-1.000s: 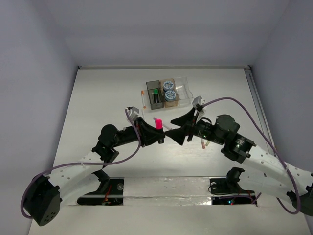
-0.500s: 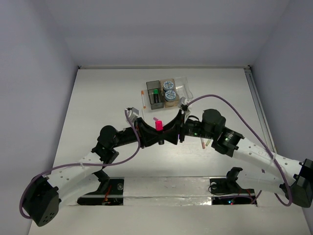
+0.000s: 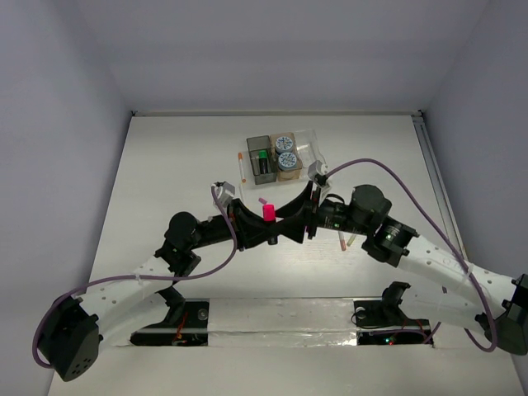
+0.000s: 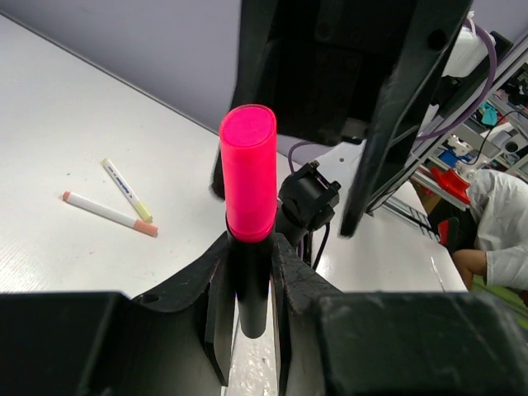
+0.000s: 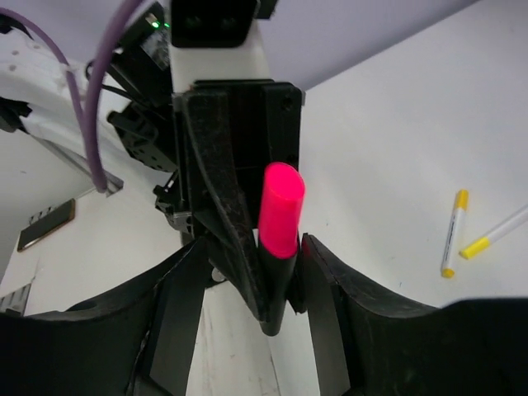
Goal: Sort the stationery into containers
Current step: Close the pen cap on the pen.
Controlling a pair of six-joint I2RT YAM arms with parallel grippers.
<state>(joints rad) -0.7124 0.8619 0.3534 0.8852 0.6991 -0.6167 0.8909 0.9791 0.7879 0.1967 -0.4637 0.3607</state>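
Observation:
My left gripper is shut on a short black marker with a magenta cap and holds it upright above the table; its fingers clamp the black barrel. My right gripper is open, and its two fingers straddle the marker and the left fingers. The joined bins stand behind: dark grey with a green-capped black marker, amber with two tape rolls, and clear.
A thin white pen lies left of the bins. Two pens lie under the right arm. Two pens, with orange and yellow caps, show in the left wrist view, and two yellow-capped pens in the right wrist view.
My right gripper has moved left to the left gripper and now straddles the held marker. The left gripper and marker have stayed almost still.

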